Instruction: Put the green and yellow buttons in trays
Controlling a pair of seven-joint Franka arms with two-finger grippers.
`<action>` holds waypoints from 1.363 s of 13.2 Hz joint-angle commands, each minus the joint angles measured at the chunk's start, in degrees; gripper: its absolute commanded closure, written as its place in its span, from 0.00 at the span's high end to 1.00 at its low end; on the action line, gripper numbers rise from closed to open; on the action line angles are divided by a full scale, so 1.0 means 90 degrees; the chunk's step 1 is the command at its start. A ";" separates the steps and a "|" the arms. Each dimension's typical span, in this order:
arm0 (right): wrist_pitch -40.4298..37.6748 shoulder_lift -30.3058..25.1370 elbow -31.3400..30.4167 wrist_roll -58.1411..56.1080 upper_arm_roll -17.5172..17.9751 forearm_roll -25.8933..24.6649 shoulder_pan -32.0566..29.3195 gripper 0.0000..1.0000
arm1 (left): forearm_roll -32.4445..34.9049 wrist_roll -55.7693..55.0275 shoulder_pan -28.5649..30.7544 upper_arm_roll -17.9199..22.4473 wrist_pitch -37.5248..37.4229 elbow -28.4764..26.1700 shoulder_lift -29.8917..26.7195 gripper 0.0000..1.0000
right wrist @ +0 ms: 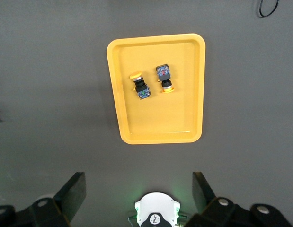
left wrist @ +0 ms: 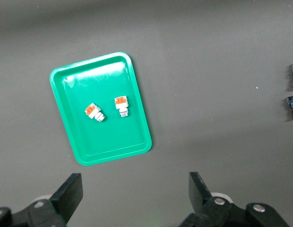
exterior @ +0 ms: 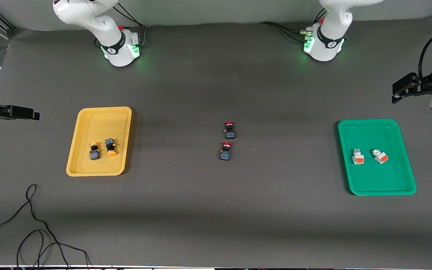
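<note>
The yellow tray (exterior: 103, 120) lies toward the right arm's end of the table. It holds two black-bodied buttons with orange-yellow caps (exterior: 94, 150) (exterior: 110, 147). The right wrist view shows the tray (right wrist: 160, 123) and both buttons (right wrist: 140, 89) (right wrist: 164, 78). The green tray (exterior: 373, 180) lies toward the left arm's end and holds two white-grey buttons with orange ends (exterior: 357, 156) (exterior: 380, 156). The left wrist view shows it (left wrist: 108, 137) with both buttons (left wrist: 94, 111) (left wrist: 121, 105). My left gripper (exterior: 396, 93) (left wrist: 135, 189) and right gripper (exterior: 35, 114) (right wrist: 138, 189) are open, empty and raised high over the table ends.
Two black-bodied buttons with red caps (exterior: 229, 129) (exterior: 226, 150) stand on the mat at the table's middle, one nearer the front camera than the other. Black cables (exterior: 32, 225) lie at the near edge toward the right arm's end. The right arm's base (right wrist: 155, 213) shows under its gripper.
</note>
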 commanded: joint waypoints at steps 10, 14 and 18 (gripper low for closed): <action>0.2540 -0.2967 -0.3562 0.0884 0.4140 -0.1209 -0.2925 0.99 | -0.0333 -0.0853 -0.0094 0.0089 -0.0198 -0.0191 -0.0195 1.00; 0.2680 -0.3047 -0.3654 0.0883 0.4646 -0.1812 -0.3033 0.99 | -0.0285 -0.0853 -0.0094 0.0069 -0.0227 -0.0171 -0.0185 1.00; 0.2690 -0.2805 -0.3383 0.1147 0.4658 -0.1707 -0.2945 0.99 | -0.0236 -0.0853 -0.0114 0.0069 -0.0208 -0.0181 -0.0166 1.00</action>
